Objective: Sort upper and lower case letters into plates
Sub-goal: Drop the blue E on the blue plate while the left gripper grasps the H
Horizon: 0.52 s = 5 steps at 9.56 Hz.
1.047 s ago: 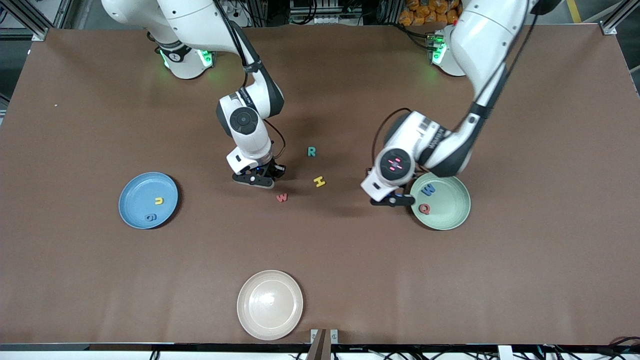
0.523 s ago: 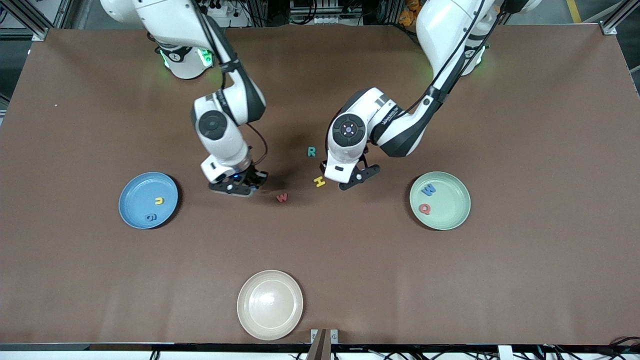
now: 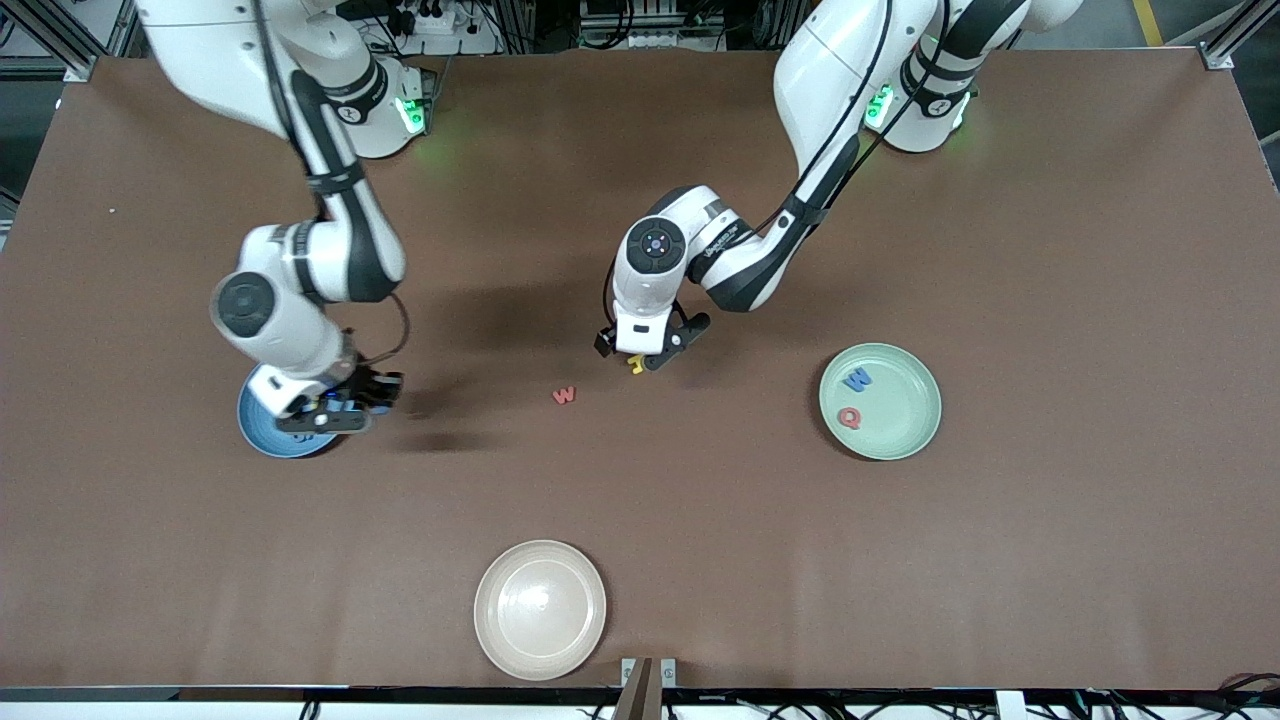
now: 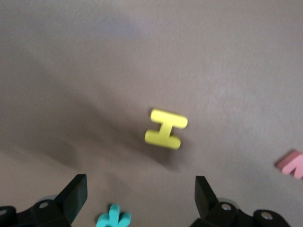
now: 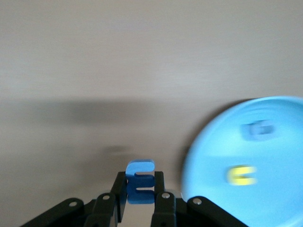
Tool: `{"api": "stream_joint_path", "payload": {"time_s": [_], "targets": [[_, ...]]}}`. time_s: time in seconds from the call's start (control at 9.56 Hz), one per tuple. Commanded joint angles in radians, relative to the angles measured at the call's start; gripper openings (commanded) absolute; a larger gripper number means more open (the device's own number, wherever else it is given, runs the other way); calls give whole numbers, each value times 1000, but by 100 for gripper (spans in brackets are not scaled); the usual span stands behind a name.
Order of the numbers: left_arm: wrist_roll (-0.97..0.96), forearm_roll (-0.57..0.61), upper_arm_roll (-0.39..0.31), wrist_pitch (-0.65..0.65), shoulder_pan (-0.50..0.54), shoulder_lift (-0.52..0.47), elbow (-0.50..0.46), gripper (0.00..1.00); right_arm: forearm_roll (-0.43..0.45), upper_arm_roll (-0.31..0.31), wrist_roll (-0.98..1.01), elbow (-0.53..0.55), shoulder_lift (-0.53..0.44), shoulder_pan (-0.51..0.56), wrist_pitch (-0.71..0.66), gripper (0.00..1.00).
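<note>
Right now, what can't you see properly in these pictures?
- Teal R: front view, hidden under the left gripper; left wrist view, cut off by the edge.
- Yellow H: front view, mostly covered by that gripper.
- Blue plate: front view, its letters hidden by the right gripper.
- Red w: left wrist view, cut off.

Cream-white plate (image 3: 540, 610) on the brown table (image 3: 1050, 550), seemingly empty

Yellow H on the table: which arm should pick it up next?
Left. Its end effector hangs open right over the yellow H, which lies between its fingers' line. The right end effector is shut on a blue letter near the blue plate, so it is busy.
</note>
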<state>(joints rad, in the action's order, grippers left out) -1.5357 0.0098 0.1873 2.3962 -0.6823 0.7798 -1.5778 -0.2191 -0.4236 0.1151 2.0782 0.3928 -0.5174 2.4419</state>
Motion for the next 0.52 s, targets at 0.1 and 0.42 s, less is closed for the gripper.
{"api": "stream_joint_path", "payload": {"time_s": [0.1,0.42], "targets": [[19,102,-15,3,0,22,30,100,-9,-76,303,22,-29,86,-24,0],[28,160,-15,38,-14,50,41,100,-9,-76,423,20,-17,166,-26,95]]}}
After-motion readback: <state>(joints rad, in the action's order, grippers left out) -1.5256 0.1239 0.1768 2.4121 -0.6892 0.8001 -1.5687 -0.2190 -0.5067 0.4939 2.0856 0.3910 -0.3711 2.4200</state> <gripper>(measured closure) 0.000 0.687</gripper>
